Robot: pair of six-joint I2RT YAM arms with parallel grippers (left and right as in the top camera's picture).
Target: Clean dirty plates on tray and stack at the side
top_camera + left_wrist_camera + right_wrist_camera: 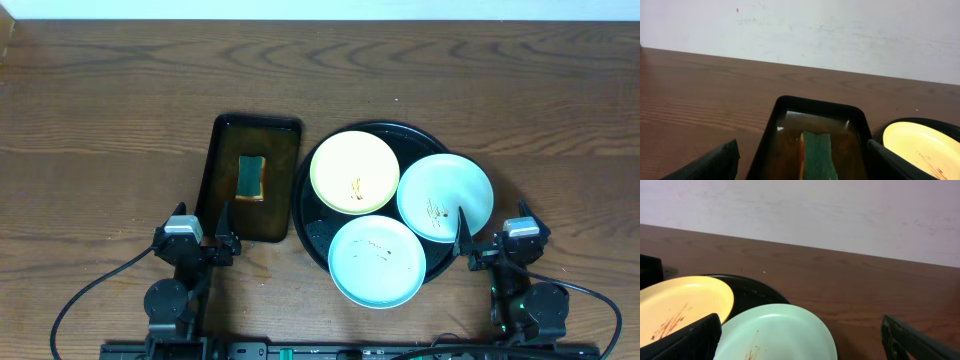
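Note:
A round black tray holds three streaked plates: a pale yellow plate at the back left, a mint plate at the right and a light blue plate at the front. My left gripper is open and empty at the near end of the rectangular tray. My right gripper is open and empty at the mint plate's near right edge. The right wrist view shows the yellow plate, the mint plate and the black tray between my open fingers.
A rectangular dark brownish tray lies left of the black tray with a green and yellow sponge in it. It also shows in the left wrist view with the sponge. Wooden table all round; white wall behind.

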